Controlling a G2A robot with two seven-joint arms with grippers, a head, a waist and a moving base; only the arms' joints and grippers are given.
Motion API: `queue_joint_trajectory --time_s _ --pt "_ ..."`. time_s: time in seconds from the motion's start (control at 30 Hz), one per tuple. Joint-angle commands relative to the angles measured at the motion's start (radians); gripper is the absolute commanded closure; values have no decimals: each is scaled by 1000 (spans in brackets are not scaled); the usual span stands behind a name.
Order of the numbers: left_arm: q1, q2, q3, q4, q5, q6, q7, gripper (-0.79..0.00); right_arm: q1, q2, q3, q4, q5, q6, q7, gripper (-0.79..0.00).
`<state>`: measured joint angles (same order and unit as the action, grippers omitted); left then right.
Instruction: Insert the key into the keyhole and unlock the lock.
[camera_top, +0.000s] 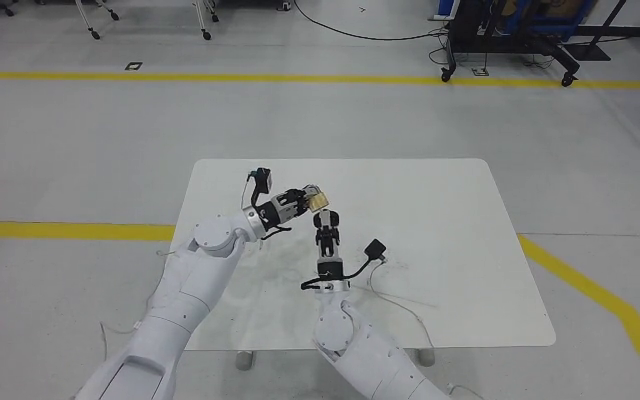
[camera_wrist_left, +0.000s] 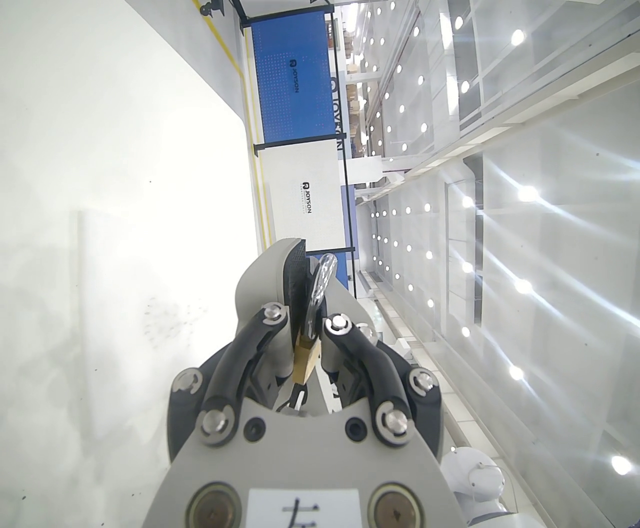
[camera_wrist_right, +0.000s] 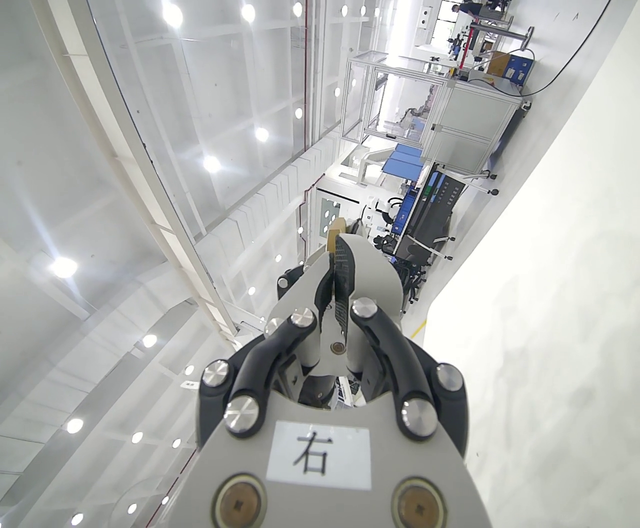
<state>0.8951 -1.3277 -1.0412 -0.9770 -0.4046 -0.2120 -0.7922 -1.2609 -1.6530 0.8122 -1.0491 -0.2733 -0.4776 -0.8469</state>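
Top view: one white table, one brass lock, two grippers. The left gripper is clamped on the lock above the table's middle. The right gripper is just near of it, tips at the lock.

Left wrist view: the jaws are pinched on the shackle, with the lock body protruding.

Right wrist view: the fingers are pressed together. What they pinch is hidden.
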Motion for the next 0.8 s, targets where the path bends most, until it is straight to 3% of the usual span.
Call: queue_joint_trajectory --time_s 0.0,0.23,0.27,0.3,0.77 --pt "-1 0 1 1 6 1 -3 0 -1 -1 10 -1 -5 4 5 0" --pt "-2 0 2 -1 26 0 -13 0 -15 2 58 -20 9 11 61 0" --pt "-2 0 3 -1 30 2 -15 0 -18 2 64 -25 9 14 67 -222" --pt "-3 0 4 0 29 6 -15 0 -22 3 70 -31 10 18 74 -785" --pt "-9 1 -36 23 -30 69 7 0 -43 5 95 -60 18 30 129 -785"
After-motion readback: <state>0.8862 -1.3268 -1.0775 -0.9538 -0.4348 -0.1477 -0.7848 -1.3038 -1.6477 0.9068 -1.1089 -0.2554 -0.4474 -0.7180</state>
